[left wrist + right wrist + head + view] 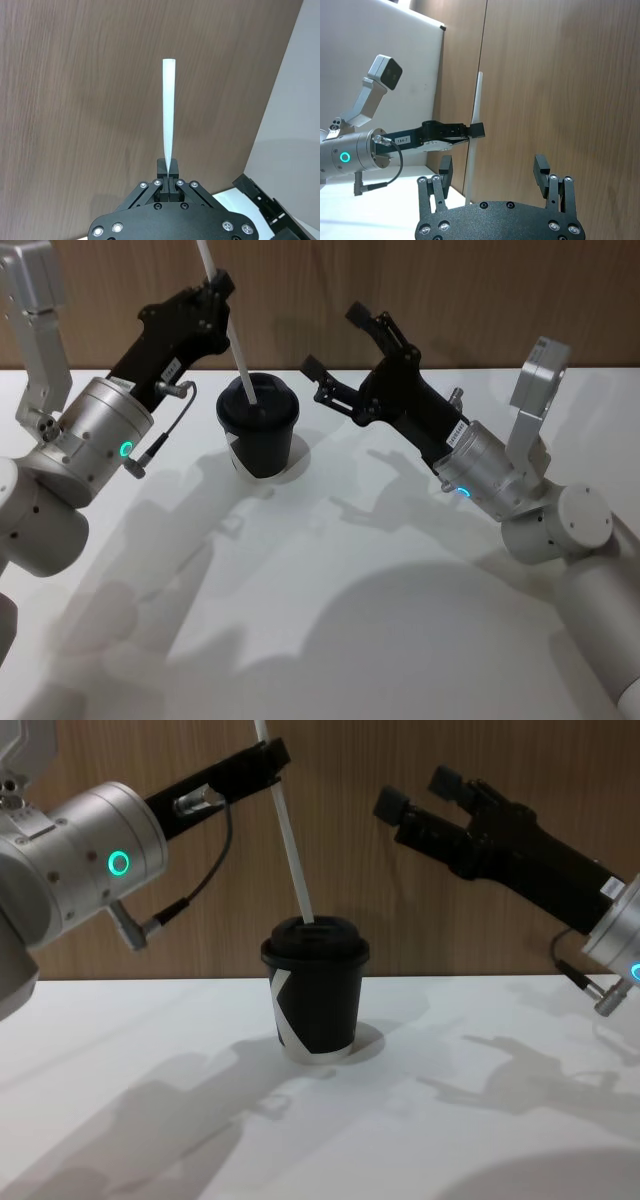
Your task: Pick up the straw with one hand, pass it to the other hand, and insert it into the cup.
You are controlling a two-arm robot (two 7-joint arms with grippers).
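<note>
The white straw (232, 330) leans steeply, its lower tip resting on the lid of the black cup (258, 430), which stands on the white table. How far the tip goes into the lid I cannot tell. My left gripper (218, 285), flat with a green ring light, is shut on the straw's upper part, above and behind the cup. In the chest view the straw (290, 840) meets the cup (312, 990) at the lid. My right gripper (333, 338) hangs open and holds nothing, to the right of the cup and clear of it.
The white table (350, 620) spreads bare in front of the cup. A wooden wall (330, 840) rises close behind both grippers. In the right wrist view the left gripper (475, 131) grips the straw (477, 100) beyond my open right gripper (492, 167).
</note>
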